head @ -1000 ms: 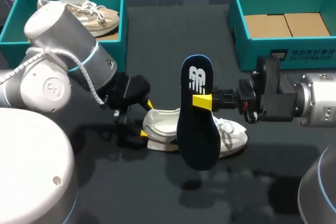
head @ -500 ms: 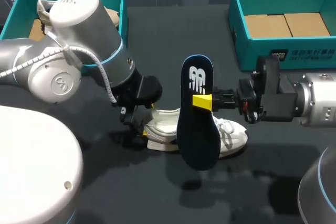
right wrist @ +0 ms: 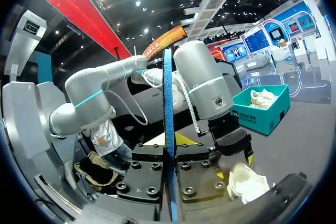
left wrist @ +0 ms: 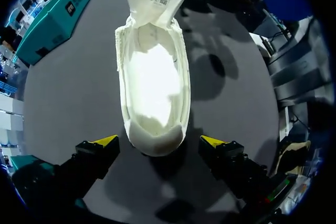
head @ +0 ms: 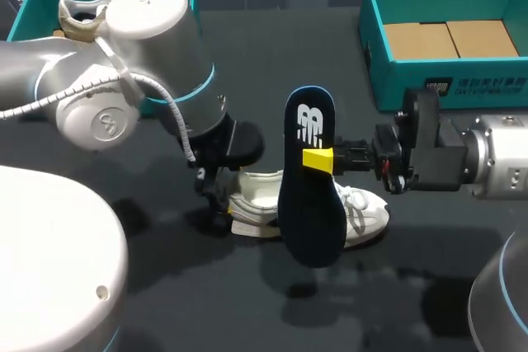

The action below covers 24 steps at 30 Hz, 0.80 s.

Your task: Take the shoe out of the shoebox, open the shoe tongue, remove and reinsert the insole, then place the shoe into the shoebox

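Observation:
A white shoe (head: 252, 208) lies on its sole on the dark table, toe to the right. In the left wrist view the shoe (left wrist: 152, 77) opens upward with its tongue pulled forward and its inside bare. My left gripper (left wrist: 159, 142) is open, its yellow fingertips (left wrist: 105, 141) on either side of the heel, not touching it. In the head view my left gripper (head: 221, 199) sits at the heel. A dark blue insole (head: 309, 179) stands upright over the shoe, with my right gripper (head: 318, 160) shut on its middle. The right wrist view shows the insole (right wrist: 168, 129) edge-on between the closed fingers.
A teal box (head: 370, 22) with a cardboard floor stands at the back right. Another teal box (head: 16, 30) at the back left holds a beige shoe (head: 78, 18), largely hidden behind my left arm (head: 140, 63).
My left arm has swung right and forward, turning its open gripper in place at the shoe's heel. The right arm and the insole have not moved.

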Tool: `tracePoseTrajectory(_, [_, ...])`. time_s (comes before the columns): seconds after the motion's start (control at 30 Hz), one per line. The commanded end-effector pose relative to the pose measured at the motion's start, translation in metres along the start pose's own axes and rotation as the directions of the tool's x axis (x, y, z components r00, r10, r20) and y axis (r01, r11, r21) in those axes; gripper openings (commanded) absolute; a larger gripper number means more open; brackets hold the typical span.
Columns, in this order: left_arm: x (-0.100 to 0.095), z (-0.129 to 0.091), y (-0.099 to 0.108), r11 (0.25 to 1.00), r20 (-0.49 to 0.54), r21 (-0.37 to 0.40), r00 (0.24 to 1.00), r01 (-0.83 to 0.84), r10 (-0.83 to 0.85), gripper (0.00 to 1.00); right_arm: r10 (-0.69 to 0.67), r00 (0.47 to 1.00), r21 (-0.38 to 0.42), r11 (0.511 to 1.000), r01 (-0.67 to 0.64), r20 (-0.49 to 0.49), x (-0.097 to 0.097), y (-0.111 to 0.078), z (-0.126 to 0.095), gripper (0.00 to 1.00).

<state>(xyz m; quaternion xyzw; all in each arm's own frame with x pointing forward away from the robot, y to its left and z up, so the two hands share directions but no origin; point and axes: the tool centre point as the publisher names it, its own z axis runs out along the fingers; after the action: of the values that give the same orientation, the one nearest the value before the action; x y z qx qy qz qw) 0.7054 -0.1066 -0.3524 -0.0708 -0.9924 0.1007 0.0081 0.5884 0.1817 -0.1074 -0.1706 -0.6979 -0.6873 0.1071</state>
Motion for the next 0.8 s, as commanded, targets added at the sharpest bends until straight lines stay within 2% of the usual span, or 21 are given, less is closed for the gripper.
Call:
tracePoseTrajectory(0.03, [-0.001, -0.002, -0.006, 0.999, 0.001, -0.049, 1.000, 0.000, 0.000, 1.00, 0.000, 1.000, 0.000, 1.000, 0.000, 0.004, 0.001, -0.002, 0.001, 0.00])
tracePoseTrajectory(0.23, [-0.003, -0.013, -0.009, 0.997, -0.012, -0.072, 1.000, -0.011, 0.010, 1.00, 0.000, 1.000, 0.000, 1.000, 0.000, 0.004, 0.001, -0.002, 0.001, 0.00])
tracePoseTrajectory(0.5, [-0.009, -0.040, -0.030, 0.997, -0.029, -0.071, 0.999, -0.030, 0.028, 1.00, 0.000, 1.000, 0.000, 1.000, 0.000, 0.004, 0.001, -0.002, 0.001, 0.00])
tracePoseTrajectory(0.63, [-0.016, -0.041, -0.043, 0.997, -0.007, -0.071, 1.000, -0.029, 0.028, 1.00, 0.000, 1.000, 0.000, 1.000, 0.000, 0.004, 0.001, -0.002, 0.001, 0.00])
tracePoseTrajectory(0.8, [-0.025, -0.029, -0.062, 0.997, -0.003, -0.076, 1.000, -0.029, 0.029, 1.00, 0.000, 1.000, 0.000, 1.000, 0.000, 0.004, 0.001, -0.002, 0.001, 0.00])
